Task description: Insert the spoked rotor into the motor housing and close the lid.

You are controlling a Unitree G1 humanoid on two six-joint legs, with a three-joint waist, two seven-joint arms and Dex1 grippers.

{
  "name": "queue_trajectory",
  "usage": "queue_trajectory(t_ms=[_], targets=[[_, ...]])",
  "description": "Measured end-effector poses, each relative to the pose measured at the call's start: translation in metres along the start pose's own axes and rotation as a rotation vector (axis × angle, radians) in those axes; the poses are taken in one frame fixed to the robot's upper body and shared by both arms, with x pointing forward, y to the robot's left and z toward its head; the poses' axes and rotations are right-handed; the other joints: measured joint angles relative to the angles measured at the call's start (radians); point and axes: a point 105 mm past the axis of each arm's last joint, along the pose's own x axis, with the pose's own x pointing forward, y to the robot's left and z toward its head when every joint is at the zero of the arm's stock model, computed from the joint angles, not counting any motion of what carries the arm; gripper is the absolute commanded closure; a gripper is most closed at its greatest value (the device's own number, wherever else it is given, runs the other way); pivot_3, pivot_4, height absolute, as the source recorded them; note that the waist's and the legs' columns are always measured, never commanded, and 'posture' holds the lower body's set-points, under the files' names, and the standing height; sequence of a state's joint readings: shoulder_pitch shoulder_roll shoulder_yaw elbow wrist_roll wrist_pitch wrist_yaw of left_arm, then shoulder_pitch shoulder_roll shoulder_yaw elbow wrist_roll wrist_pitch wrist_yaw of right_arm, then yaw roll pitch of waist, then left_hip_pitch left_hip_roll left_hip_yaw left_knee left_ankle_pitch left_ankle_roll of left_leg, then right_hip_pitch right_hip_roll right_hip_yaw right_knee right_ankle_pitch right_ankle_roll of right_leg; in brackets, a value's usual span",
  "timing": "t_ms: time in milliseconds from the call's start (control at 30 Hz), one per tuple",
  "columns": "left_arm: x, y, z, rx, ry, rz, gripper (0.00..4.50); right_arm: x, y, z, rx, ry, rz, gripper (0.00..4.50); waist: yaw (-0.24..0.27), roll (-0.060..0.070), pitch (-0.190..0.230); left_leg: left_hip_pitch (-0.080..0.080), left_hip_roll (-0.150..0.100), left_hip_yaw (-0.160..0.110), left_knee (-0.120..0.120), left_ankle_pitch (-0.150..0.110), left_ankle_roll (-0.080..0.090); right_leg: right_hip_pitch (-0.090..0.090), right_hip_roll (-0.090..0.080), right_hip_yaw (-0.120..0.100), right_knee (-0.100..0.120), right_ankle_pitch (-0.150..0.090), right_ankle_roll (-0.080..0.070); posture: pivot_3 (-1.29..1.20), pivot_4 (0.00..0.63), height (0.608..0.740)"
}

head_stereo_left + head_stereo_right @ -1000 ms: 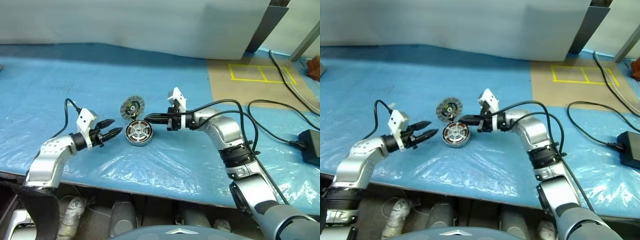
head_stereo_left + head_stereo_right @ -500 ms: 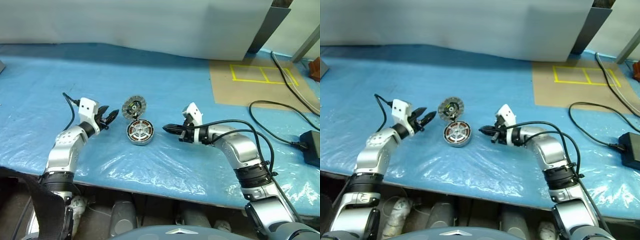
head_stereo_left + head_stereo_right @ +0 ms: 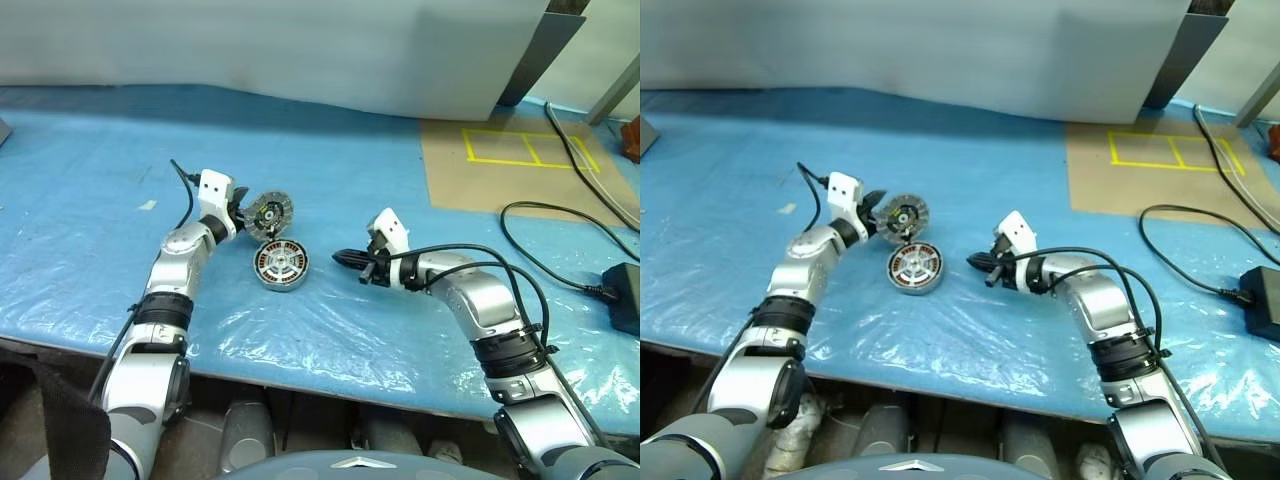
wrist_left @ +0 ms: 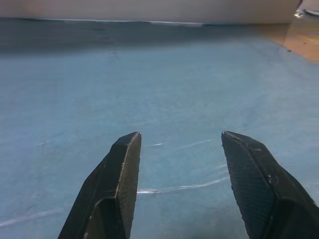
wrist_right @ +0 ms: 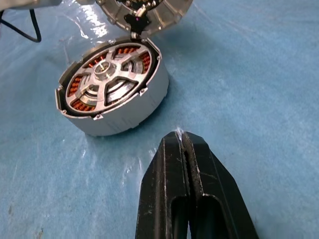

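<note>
The motor housing [image 3: 281,263] lies flat on the blue table, a grey puck with copper windings. The spoked rotor [image 5: 107,82] sits inside it, silver spokes facing up. Just behind it the lid [image 3: 267,212] stands tilted, its ribbed inner side and dark centre showing. My left gripper [image 3: 238,213] is open close beside the lid's left edge; in the left wrist view its fingers [image 4: 122,159] frame bare blue table. My right gripper [image 3: 340,258] is shut on nothing, low over the table a short way right of the housing and pointing at it.
The table [image 3: 100,150] is covered in blue plastic sheet. At the back right is a brown patch with yellow tape lines [image 3: 500,160]. Black cables [image 3: 560,215] and a black power brick [image 3: 625,295] lie at the right. A small white scrap [image 3: 147,205] lies at the left.
My left gripper has moved forward and right, from the table's near left up to the lid. My right gripper drew back from the housing to the right and lowered, still shut.
</note>
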State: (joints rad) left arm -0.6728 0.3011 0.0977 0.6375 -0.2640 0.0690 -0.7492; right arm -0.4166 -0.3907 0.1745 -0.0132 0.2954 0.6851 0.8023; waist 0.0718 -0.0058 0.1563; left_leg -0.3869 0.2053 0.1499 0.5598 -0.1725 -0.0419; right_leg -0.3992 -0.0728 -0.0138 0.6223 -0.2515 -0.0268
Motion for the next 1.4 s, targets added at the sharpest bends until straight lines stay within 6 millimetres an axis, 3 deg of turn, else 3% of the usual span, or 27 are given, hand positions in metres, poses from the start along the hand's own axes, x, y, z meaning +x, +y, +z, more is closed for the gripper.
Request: queue_trajectory(t_ms=[133,300,500,867,933,1067,1267,1400], targets=[[-0.008,-0.023,0.008,-0.009,0.009,-0.272,1.80,0.000,-0.001,-0.001,0.001,0.001,-0.012,4.47,0.003,0.000,0.000,0.000,0.000,0.000,0.000,0.000,0.000,-0.001,0.000,-0.001,0.001,0.000,0.000,0.00,0.150,0.740],[-0.010,-0.041,0.007,0.062,0.082,-0.473,1.80,0.001,-0.001,-0.005,0.000,0.016,-0.027,4.47,0.011,0.000,0.000,0.000,0.000,0.000,0.000,0.000,0.000,0.000,-0.001,-0.001,0.000,-0.002,-0.003,0.00,0.150,0.740],[-0.015,-0.063,-0.024,0.155,0.194,-0.626,1.80,0.000,-0.003,-0.014,0.013,0.036,-0.064,4.47,0.020,0.000,0.000,0.000,0.000,0.000,-0.001,0.000,0.000,0.000,-0.001,-0.001,0.000,0.000,0.000,0.00,0.150,0.740],[-0.027,-0.074,-0.025,0.183,0.190,-0.706,1.80,0.000,0.000,-0.015,0.010,0.026,-0.087,4.47,0.023,0.000,0.000,0.001,0.000,0.001,-0.003,0.000,0.000,0.001,-0.001,-0.001,-0.001,0.000,-0.001,0.00,0.150,0.740],[-0.029,-0.079,-0.017,0.106,0.152,-0.700,1.80,0.001,0.005,-0.006,0.040,-0.034,-0.055,4.47,0.021,0.000,0.001,-0.001,0.000,0.001,-0.003,0.000,0.000,-0.002,-0.001,-0.001,-0.001,0.000,-0.001,0.00,0.150,0.740],[-0.038,-0.090,0.018,0.049,0.034,-0.694,1.80,-0.006,0.005,0.020,0.014,-0.139,-0.024,4.47,0.021,0.001,0.001,-0.002,0.000,0.001,-0.004,0.000,0.000,-0.003,-0.001,-0.001,-0.001,0.000,-0.001,0.00,0.150,0.740],[-0.063,-0.095,0.042,-0.007,-0.021,-0.640,1.80,-0.019,0.002,0.045,-0.073,-0.165,0.026,4.47,0.016,0.003,0.003,-0.001,0.001,0.001,-0.003,0.000,0.000,-0.002,0.000,-0.001,0.000,-0.003,-0.004,0.00,0.150,0.740],[-0.084,-0.087,0.038,0.003,0.019,-0.569,1.80,-0.017,0.019,0.065,-0.169,-0.162,0.140,3.50,0.000,0.004,0.004,0.000,0.001,0.002,-0.004,0.000,0.000,-0.002,0.000,-0.001,-0.001,-0.002,-0.004,0.00,0.150,0.740]])
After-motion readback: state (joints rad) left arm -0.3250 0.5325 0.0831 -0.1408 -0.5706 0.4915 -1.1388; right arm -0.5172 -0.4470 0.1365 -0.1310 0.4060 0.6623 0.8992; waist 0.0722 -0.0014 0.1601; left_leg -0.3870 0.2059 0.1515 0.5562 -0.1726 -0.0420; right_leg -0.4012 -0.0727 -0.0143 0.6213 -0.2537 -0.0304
